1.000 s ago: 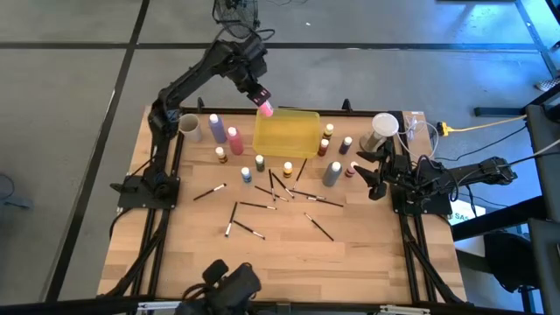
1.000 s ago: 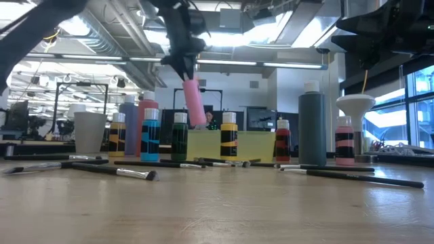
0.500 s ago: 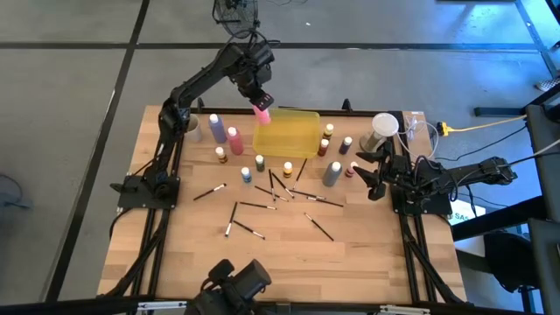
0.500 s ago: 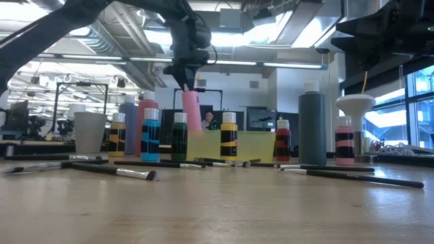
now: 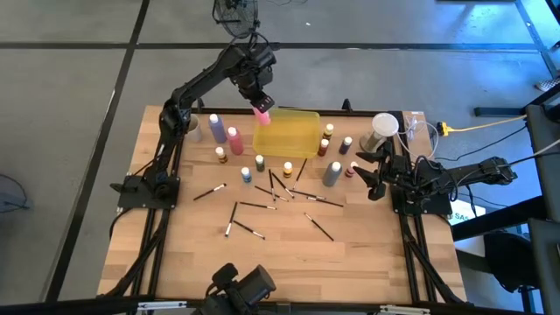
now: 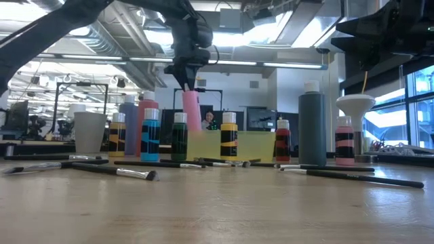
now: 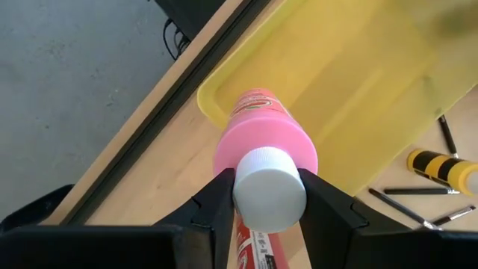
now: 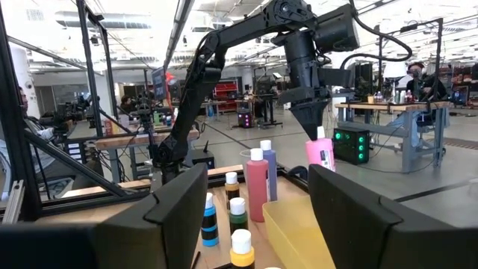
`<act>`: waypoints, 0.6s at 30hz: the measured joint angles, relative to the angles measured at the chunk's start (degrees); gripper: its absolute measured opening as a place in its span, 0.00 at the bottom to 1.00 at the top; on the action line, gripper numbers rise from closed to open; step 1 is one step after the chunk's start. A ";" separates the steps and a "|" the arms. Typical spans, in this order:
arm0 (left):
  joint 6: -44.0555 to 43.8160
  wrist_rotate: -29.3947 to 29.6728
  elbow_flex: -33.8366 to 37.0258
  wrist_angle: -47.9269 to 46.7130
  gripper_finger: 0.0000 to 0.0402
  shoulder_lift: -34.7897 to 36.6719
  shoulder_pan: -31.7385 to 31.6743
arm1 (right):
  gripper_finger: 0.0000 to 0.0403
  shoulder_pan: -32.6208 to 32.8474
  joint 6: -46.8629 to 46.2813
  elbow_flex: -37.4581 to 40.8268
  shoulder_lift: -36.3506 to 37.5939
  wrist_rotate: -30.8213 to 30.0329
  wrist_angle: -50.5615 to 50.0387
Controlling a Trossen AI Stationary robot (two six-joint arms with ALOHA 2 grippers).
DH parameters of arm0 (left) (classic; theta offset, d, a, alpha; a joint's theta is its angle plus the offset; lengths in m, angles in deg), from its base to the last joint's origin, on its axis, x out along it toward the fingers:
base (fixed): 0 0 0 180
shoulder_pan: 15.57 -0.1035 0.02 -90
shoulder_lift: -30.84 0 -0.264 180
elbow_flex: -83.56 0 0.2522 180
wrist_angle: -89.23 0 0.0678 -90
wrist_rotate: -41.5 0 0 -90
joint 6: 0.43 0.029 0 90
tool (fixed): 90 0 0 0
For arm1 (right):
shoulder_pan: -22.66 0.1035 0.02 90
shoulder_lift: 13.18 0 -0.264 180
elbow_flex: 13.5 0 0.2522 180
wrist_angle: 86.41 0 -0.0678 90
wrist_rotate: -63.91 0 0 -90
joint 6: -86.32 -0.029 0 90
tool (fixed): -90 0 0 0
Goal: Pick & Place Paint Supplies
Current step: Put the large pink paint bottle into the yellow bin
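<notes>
A pink squeeze bottle (image 5: 262, 113) with a white cap hangs over the far left corner of the translucent yellow tray (image 5: 291, 136), and my left gripper (image 5: 259, 101) is shut on it. The bottle also shows in the low view (image 6: 190, 108). A purple bottle (image 5: 214, 128) and a red-pink bottle (image 5: 234, 140) stand left of the tray. A grey bottle (image 5: 332, 173) stands to its right, among small white-capped bottles (image 5: 325, 147). Several brushes (image 5: 249, 206) lie flat on the wood. My right gripper (image 5: 372, 173) waits open at the right edge. My left gripper pinches the pink bottle's white cap (image 7: 269, 199) between its two fingers (image 7: 221, 203), one on each side. The fingers come from above, pointing steeply down. The bottle hangs nearly upright below them, its base (image 7: 258, 101) over the tray's corner. Whether the base touches the tray I cannot tell.
A pale cup (image 5: 188, 126) stands at the far left and another (image 5: 383, 126) at the far right. The table's near half holds only scattered brushes (image 5: 318, 226).
My left gripper has sunk a little toward the tray's far left corner with the pink bottle. The bottle, tilted a second ago, now hangs closer to upright and lower. The right arm has kept still.
</notes>
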 joint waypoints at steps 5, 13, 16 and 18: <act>0.47 -0.29 0.00 -0.01 0.29 -0.16 1.38 | 0.58 0.00 0.00 0.00 0.00 0.00 -0.01; 1.79 0.86 0.02 -2.66 0.29 -3.72 2.55 | 0.58 0.00 0.00 0.00 0.00 0.05 -0.49; 2.20 0.68 0.02 -2.76 0.29 -4.41 2.57 | 0.58 -0.01 -0.02 0.00 0.00 0.07 -0.61; 2.28 0.73 0.02 -2.83 0.30 -4.80 2.57 | 0.58 -0.02 -0.02 0.00 0.00 0.07 -0.66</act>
